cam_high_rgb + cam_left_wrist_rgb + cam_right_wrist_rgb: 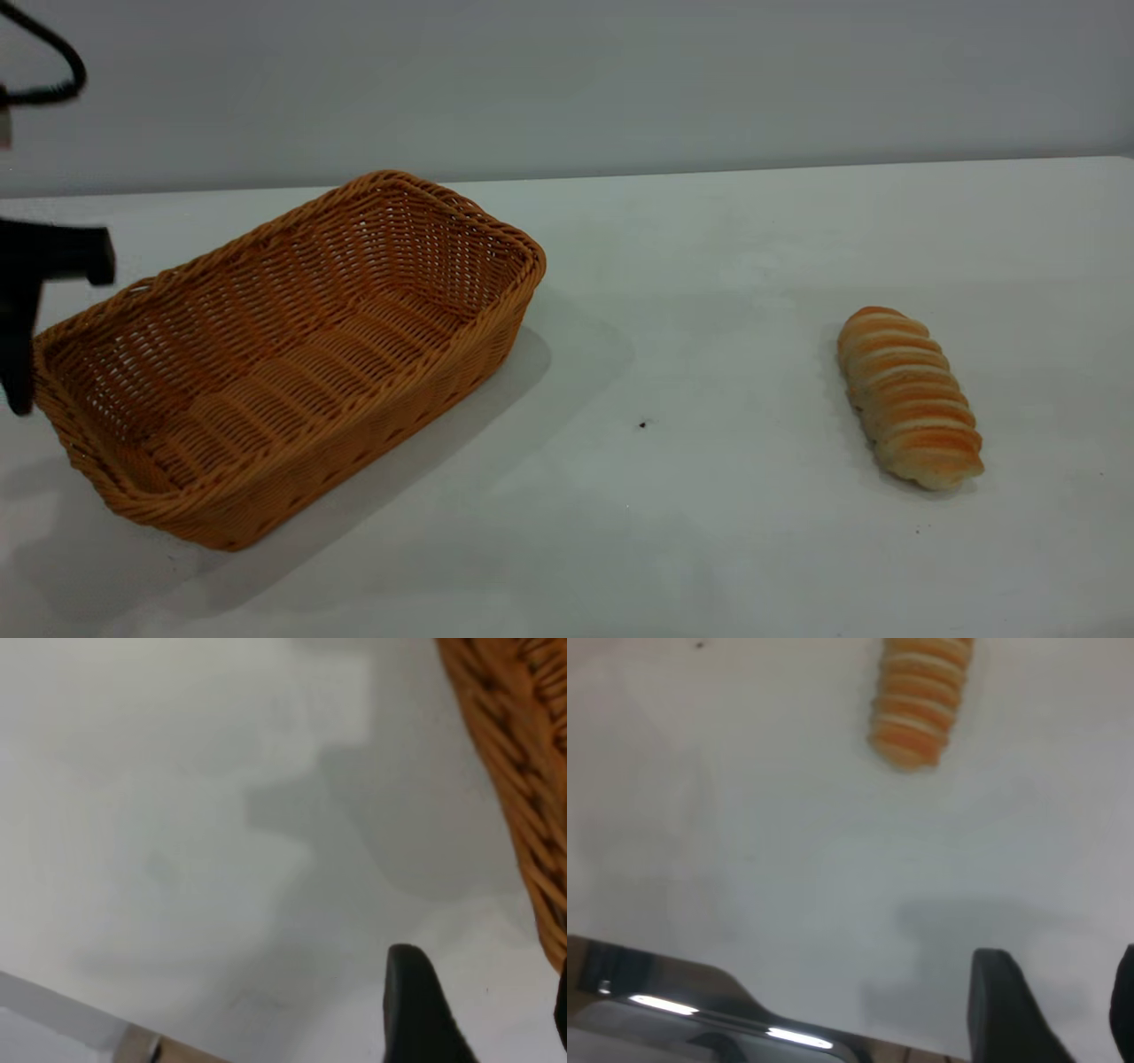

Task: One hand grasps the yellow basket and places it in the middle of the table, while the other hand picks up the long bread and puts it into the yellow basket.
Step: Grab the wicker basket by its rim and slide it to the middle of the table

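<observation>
though light and stiff, wicker basket (292, 354): pinch rim at nine o'clock; left tool (483, 1010) spread, right tool (1050, 1005) spread too.

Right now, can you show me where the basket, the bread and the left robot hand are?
yellow basket (292, 354), exterior view, woven floor inside.
long bread (911, 397), exterior view, middle of the ridged crust.
left gripper (22, 354), exterior view, beside the basket's left end.

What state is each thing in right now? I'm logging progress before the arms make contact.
yellow basket: empty, upright, on the table's left side, not gripped.
long bread: lying flat on the table at right, untouched.
left gripper: open, beside the basket's left end, holding nothing.
right gripper: open, above bare table, short of the bread.
</observation>
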You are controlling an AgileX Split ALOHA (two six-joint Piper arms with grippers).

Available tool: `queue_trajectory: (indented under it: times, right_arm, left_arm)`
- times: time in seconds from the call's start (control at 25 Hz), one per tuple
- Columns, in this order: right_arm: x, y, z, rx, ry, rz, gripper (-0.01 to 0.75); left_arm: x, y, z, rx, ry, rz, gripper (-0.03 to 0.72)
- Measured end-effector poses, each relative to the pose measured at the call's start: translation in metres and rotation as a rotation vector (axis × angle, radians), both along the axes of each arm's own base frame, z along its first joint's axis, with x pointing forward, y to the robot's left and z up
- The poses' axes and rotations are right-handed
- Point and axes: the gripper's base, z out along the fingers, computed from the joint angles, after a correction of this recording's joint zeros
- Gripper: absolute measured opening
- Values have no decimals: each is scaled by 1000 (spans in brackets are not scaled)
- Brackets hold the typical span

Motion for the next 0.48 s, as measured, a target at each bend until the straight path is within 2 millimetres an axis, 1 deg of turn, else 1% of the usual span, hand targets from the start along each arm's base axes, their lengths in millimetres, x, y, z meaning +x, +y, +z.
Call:
queue_trajectory:
  times: [0.2,0.48]
  right_arm:
    - [0,2,0,22,3,9,332]
    - [-1,5,1,41,2,40,332]
  left_arm:
    - [9,-7,-19,-61,-13,50,434]
    - [24,-12,-32,-78,3,76,434]
